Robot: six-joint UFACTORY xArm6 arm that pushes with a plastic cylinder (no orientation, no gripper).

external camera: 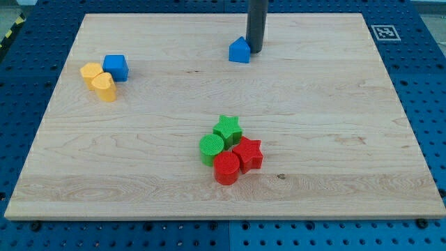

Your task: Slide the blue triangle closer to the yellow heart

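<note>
The blue triangle lies near the view's top, a little right of the middle. My tip stands just to its right, touching or almost touching its right side. The yellow heart lies far off at the view's left, pressed against a yellow hexagon-like block and close to a blue cube. A long stretch of board separates the triangle from the heart.
A tight cluster sits at the lower middle: a green star, a green cylinder, a red star and a red cylinder. The wooden board ends in blue pegboard on all sides.
</note>
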